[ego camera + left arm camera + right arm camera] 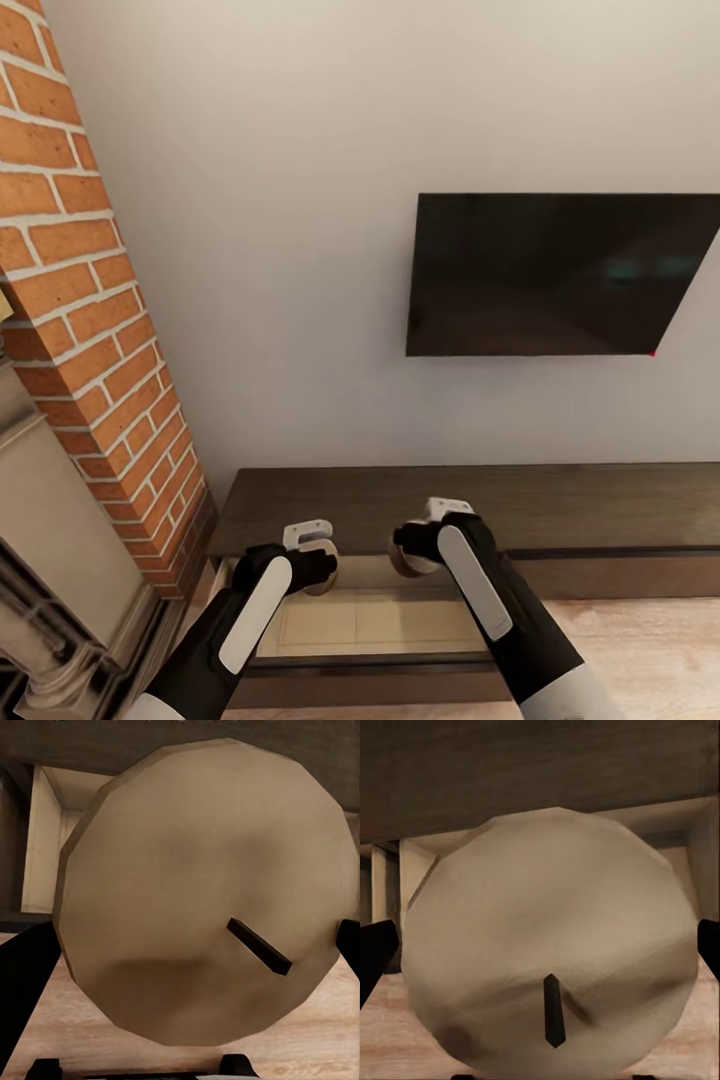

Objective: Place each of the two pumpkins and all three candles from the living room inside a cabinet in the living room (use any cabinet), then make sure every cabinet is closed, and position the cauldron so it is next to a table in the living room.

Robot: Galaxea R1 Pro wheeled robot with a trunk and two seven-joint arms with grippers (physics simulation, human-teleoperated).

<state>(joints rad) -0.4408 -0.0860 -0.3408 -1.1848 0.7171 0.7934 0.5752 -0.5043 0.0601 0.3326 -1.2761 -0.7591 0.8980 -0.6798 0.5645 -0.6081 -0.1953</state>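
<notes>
We hold one short brownish-grey cylinder candle (202,907) clamped in our left gripper (318,566) and another (547,960) in our right gripper (412,552), both above the long dark-brown wooden cabinet's (450,505) open pale drawer (370,620), ready for dropping in.

Both arms: glossy black housings, each with a long white inlay panel; white bracket at each wrist.

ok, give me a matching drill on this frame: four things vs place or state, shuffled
1 TV
2 brick column
3 cabinet drawer
4 candle

a pulled out, pale inside
b dark, mounted on the wall
c held in the left gripper
d at the head view's left edge

Pairs: 1-b, 2-d, 3-a, 4-c
</notes>
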